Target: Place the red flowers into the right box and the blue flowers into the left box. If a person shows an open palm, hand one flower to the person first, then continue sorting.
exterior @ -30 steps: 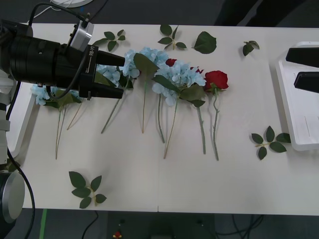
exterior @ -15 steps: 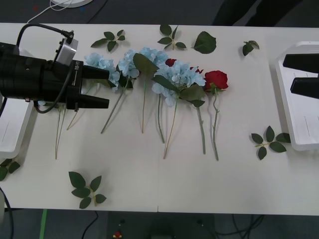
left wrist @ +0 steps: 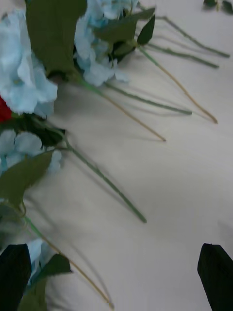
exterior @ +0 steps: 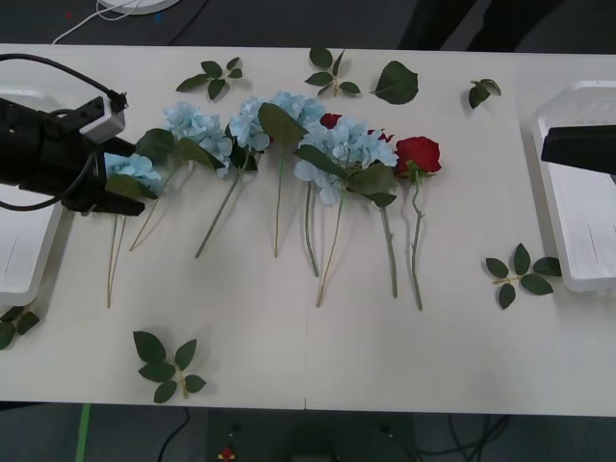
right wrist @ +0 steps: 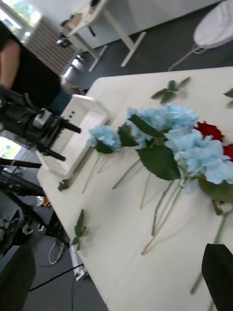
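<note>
The left hand (exterior: 123, 179) hangs released, fingers spread, at the leftmost of the blue flowers (exterior: 130, 169), near the table's (exterior: 289, 346) left edge with the left box (exterior: 24, 260) just beside. That bloom looks light, soft and floppy on a thin springy stem; the stem just under the cluster seems the surest hold. The red flowers (exterior: 417, 154) lie mid-table amid crowded stems, bare table nearer the robot. The right hand (exterior: 577, 146) waits over the right box (exterior: 582, 221); it is open and empty
</note>
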You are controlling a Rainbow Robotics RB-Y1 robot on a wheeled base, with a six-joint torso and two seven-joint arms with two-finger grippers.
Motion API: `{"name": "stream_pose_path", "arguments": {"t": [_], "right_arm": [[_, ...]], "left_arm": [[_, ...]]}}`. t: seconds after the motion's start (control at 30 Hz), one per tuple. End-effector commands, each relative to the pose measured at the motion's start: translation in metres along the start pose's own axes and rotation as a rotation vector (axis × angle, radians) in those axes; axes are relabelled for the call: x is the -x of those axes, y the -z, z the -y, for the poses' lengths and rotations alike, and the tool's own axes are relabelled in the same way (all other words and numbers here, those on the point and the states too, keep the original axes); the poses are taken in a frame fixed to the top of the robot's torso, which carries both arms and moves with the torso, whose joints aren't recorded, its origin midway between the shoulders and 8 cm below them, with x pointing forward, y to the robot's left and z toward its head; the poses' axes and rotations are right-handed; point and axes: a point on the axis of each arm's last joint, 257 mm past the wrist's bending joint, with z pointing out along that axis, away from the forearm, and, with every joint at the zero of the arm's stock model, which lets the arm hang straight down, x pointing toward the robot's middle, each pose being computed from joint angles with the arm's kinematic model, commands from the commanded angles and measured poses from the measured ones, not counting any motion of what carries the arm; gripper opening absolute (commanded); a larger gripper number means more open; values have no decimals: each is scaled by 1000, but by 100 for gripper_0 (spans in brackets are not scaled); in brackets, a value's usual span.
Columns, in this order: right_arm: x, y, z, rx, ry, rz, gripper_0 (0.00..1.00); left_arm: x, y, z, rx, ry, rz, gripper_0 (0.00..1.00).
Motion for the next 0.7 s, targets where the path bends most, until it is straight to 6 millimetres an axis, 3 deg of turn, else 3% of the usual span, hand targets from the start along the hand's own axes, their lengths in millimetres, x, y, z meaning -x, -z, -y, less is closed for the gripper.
{"name": "stream_pose_path", "arguments": {"t": [0.03,0.17,0.4,0.7], "right_arm": [[-5,-10,10,-105,-105,-75,100],[-12,-23,27,-186,-208,-109,100],[-25,-55,56,-329,-362,-156,100],[-29,-86,114,-560,-428,-250,100]], "left_arm": [[-20,20,-9,19,336,-94,100],[-42,22,-8,8,535,-139,100],[-75,21,-16,43,696,-252,100],[-119,21,-61,196,688,-353,100]]}}
